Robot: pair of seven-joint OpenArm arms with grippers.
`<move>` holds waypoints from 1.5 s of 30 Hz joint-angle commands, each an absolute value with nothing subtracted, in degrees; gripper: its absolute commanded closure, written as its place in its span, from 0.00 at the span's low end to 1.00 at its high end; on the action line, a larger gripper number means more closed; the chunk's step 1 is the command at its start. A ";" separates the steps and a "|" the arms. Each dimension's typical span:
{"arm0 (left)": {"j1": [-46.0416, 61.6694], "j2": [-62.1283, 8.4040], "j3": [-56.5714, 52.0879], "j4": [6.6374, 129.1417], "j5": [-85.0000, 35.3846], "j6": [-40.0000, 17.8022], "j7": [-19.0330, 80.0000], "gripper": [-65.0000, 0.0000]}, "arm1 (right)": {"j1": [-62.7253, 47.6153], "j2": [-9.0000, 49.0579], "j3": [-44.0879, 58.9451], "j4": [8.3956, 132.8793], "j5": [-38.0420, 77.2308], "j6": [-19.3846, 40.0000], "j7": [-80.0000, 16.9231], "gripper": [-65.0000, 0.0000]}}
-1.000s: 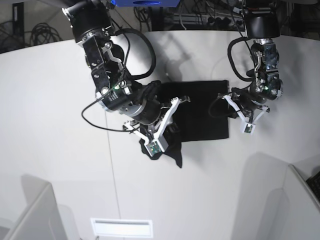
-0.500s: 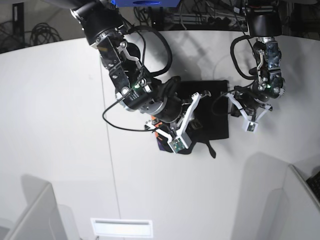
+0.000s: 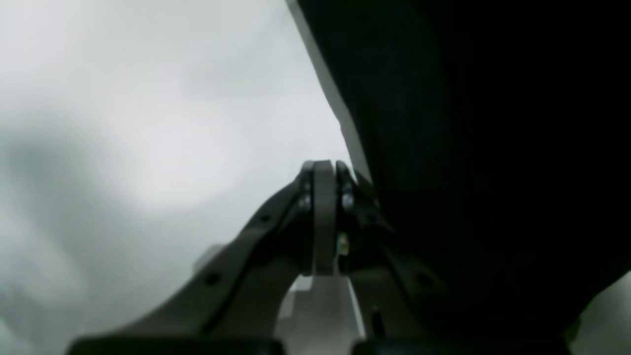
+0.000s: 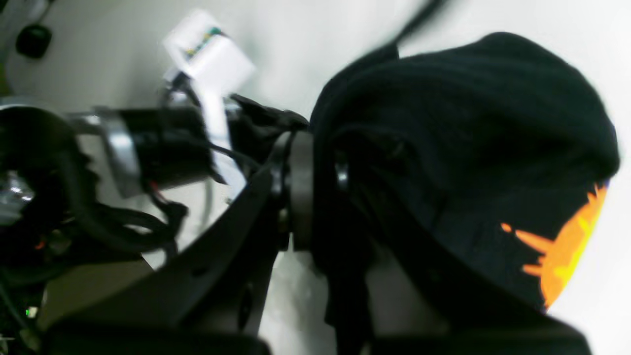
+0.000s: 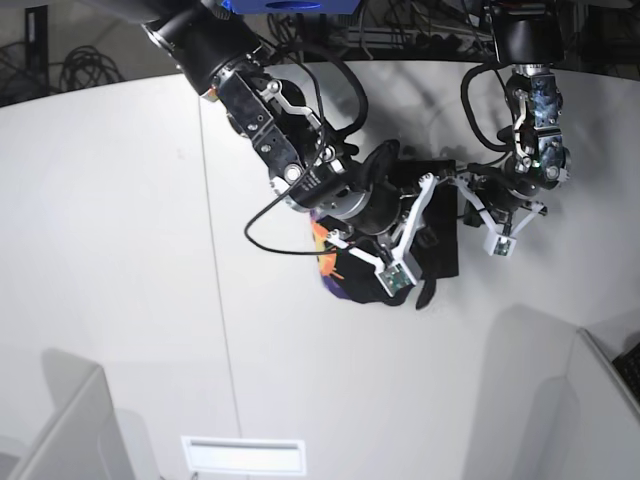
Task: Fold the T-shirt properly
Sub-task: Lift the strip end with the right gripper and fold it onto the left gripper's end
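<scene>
Over table, right claw carried T-shirt rightward, print exposed.

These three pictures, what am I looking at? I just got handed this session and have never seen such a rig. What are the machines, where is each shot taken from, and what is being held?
Two robot arms work over a white table. The base view looks down from above; each of the other two comes from a camera on one arm's wrist, looking along its gripper.

In the base view the right gripper is on the picture's left. Its wrist view shows it shut on a bunched fold of the black T-shirt, with some orange print showing at the edge.

The left gripper, on the base view's right, is shut at the shirt's other edge; whether it pinches cloth is too dark to tell. The shirt's remaining part lies on the table between the arms.
</scene>
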State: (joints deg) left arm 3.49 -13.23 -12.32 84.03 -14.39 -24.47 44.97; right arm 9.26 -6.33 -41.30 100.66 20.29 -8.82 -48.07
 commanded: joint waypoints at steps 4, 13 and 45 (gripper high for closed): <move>5.23 -13.67 -12.79 85.05 -12.97 -24.40 47.96 1.00 | 11.03 -7.34 -42.24 97.19 21.05 -8.66 -42.86 1.00; 6.81 -14.73 -13.05 86.81 -13.23 -24.40 47.96 1.00 | 11.74 -8.04 -42.86 90.86 21.32 -8.66 -37.49 1.00; 20.26 -14.37 -47.43 103.52 -13.49 -24.48 48.40 1.00 | 20.44 -8.40 -50.24 76.00 37.05 -8.66 -30.81 0.46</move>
